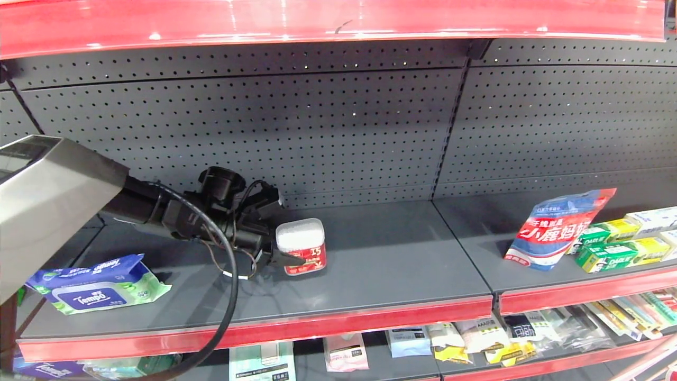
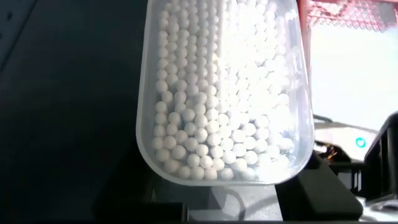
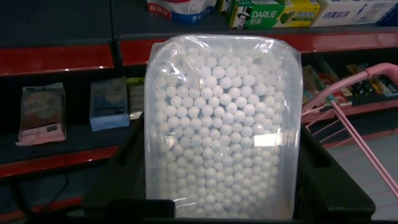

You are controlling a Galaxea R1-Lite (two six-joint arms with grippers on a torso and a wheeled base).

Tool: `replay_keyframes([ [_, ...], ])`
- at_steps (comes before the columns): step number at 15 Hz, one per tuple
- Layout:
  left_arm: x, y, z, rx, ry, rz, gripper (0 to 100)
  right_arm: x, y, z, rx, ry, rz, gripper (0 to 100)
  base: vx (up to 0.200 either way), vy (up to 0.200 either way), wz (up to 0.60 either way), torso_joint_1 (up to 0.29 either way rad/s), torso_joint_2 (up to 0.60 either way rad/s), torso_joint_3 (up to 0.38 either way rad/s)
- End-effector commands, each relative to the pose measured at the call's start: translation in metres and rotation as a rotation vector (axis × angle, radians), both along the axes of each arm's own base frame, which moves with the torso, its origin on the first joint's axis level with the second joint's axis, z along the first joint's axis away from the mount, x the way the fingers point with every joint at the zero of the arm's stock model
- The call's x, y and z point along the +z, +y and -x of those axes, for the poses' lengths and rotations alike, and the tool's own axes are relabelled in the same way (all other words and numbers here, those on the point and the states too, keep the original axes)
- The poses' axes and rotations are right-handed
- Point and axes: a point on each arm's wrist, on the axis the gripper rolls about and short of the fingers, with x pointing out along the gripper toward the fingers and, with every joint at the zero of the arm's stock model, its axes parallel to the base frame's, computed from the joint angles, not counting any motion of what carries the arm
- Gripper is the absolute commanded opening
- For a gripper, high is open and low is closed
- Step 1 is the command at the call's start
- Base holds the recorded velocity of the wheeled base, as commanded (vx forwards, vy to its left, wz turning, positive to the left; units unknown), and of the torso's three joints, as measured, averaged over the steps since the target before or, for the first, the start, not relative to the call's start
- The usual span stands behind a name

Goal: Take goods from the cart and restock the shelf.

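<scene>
A clear tub of white cotton swabs with a red label (image 1: 300, 246) stands upright on the grey shelf (image 1: 402, 275), left of its middle. My left gripper (image 1: 285, 256) reaches in from the left and is shut on the tub's lower half. Close up in the left wrist view, the tub (image 2: 224, 87) sits between the dark fingers (image 2: 320, 186). My right gripper (image 3: 221, 202) is shut on a second tub of swabs (image 3: 221, 118), held out in front of the shelving, below the shelf level.
A wet-wipes pack (image 1: 98, 288) lies at the shelf's left end. A blue and red bag (image 1: 558, 230) and green toothpaste boxes (image 1: 616, 248) fill the right section. Packets (image 1: 476, 338) line the lower shelf. A pink cart frame (image 3: 367, 124) is beside the right arm.
</scene>
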Motion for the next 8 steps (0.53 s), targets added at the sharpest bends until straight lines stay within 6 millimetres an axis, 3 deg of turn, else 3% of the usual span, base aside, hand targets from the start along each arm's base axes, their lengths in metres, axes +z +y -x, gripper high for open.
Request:
replay_keyframes([
  [1,0.0027,0.0044,0.0035,-0.025,-0.033,0.005,0,-0.0001,0.0,0.0,0.003,0.0,-0.001,0,0.0,0.0,0.0,0.0,0.0,0.0],
  [8,-0.0011,0.0028,0.0066,-0.106,-0.104,0.009,0,0.0072,-0.0001,-0.0009,0.017,-0.006,0.0,0,0.0,0.0,0.0,0.0,0.0,0.0],
])
